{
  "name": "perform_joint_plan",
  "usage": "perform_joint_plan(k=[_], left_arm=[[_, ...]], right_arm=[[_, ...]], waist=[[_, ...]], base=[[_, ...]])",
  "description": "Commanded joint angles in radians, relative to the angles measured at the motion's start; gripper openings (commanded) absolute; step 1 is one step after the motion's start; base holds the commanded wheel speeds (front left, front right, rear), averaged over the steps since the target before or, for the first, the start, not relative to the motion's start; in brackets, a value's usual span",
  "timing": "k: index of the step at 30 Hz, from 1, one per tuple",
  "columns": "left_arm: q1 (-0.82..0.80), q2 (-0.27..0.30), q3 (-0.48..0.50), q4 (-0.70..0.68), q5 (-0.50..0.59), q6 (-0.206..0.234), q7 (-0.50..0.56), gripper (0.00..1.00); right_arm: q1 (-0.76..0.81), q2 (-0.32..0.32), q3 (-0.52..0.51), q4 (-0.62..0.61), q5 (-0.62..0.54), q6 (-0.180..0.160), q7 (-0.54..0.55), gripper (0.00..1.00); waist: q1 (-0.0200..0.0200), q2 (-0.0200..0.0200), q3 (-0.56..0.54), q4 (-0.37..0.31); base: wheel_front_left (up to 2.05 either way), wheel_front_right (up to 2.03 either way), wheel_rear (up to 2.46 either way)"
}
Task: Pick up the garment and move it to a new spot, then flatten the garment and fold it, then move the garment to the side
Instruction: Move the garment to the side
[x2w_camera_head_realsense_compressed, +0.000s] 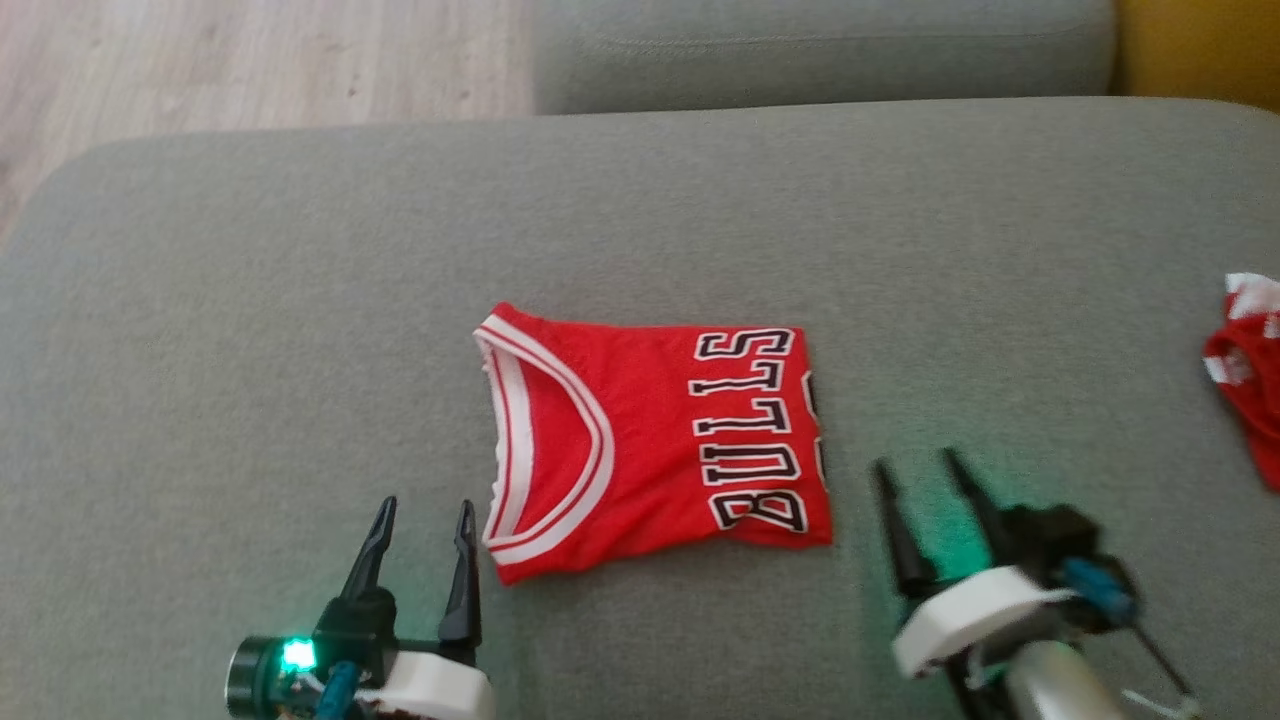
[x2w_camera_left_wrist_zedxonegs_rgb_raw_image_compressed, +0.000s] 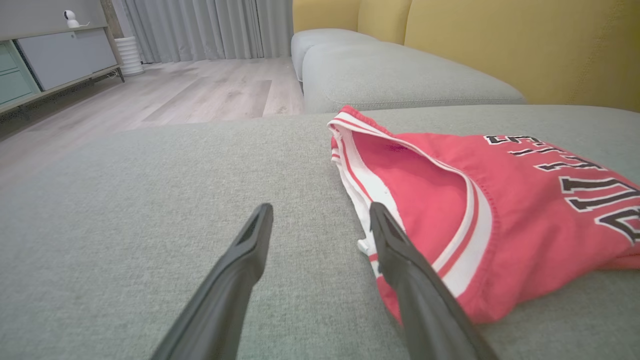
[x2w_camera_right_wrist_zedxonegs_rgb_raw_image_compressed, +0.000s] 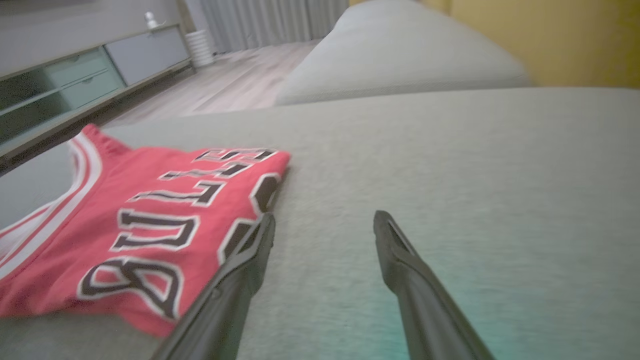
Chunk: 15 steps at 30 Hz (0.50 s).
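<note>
The garment (x2w_camera_head_realsense_compressed: 1245, 370), a crumpled heap of red fabric with white patches, lies at the far right of the grey sofa seat (x2w_camera_head_realsense_compressed: 300, 300), cut off by the picture's edge. A folded red jersey (x2w_camera_head_realsense_compressed: 650, 440) with white neck trim and black "BULLS" lettering lies flat in the middle. My left gripper (x2w_camera_head_realsense_compressed: 425, 507) stands open just left of the jersey's collar (x2w_camera_left_wrist_zedxonegs_rgb_raw_image_compressed: 470, 210), its right finger (x2w_camera_left_wrist_zedxonegs_rgb_raw_image_compressed: 400, 250) beside the trim. My right gripper (x2w_camera_head_realsense_compressed: 914, 460) is open just right of the jersey's lettered edge (x2w_camera_right_wrist_zedxonegs_rgb_raw_image_compressed: 140, 225), empty and well left of the garment.
A second grey cushion (x2w_camera_head_realsense_compressed: 820, 50) lies beyond the seat, with a yellow backrest (x2w_camera_left_wrist_zedxonegs_rgb_raw_image_compressed: 500, 45) to the right. Wooden floor (x2w_camera_head_realsense_compressed: 250, 60) lies past the seat's far left edge, with a low cabinet (x2w_camera_left_wrist_zedxonegs_rgb_raw_image_compressed: 50, 60) and curtains beyond. Bare seat surrounds the jersey.
</note>
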<state>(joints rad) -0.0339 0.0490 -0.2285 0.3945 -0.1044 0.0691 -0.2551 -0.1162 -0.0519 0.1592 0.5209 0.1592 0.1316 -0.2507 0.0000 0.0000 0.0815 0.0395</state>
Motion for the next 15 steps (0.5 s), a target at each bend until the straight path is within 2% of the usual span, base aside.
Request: perform_joint_plan(k=[1,5,11,13,14,15], left_arm=[[-0.036,0.001,0.020,-0.033,-0.002,-0.002,-0.007,1.00],[-0.045,0.001,-0.003,-0.031,-0.025,-0.006,-0.007,1.00],[-0.044,0.001,-0.018,-0.016,-0.036,-0.003,-0.007,1.00],[-0.043,0.001,-0.016,-0.014,-0.037,-0.002,-0.007,1.00],[-0.041,0.001,-0.014,-0.013,-0.036,-0.003,-0.007,1.00],[-0.039,0.001,-0.011,-0.013,-0.036,-0.004,-0.007,1.00]], right_arm=[[-0.061,0.001,0.059,-0.001,0.014,-0.001,-0.011,1.00],[-0.148,0.002,0.116,0.079,0.056,-0.001,-0.011,1.00],[-0.242,0.002,0.120,0.265,0.078,-0.001,0.035,1.00],[-0.250,0.002,0.130,0.289,0.087,-0.001,0.044,1.00],[-0.254,0.002,0.144,0.313,0.091,-0.001,0.060,0.91],[-0.256,0.002,0.158,0.334,0.101,-0.001,0.075,0.34]], waist=[[0.0000,0.0000,0.016,0.021],[0.0000,0.0000,0.038,0.066],[0.0000,0.0000,0.065,0.129],[0.0000,0.0000,0.067,0.135],[0.0000,0.0000,0.069,0.138],[0.0000,0.0000,0.070,0.140]], base=[[0.00,0.00,0.00],[0.00,0.00,0.00],[0.00,0.00,0.00],[0.00,0.00,0.00],[0.00,0.00,0.00],[0.00,0.00,0.00]])
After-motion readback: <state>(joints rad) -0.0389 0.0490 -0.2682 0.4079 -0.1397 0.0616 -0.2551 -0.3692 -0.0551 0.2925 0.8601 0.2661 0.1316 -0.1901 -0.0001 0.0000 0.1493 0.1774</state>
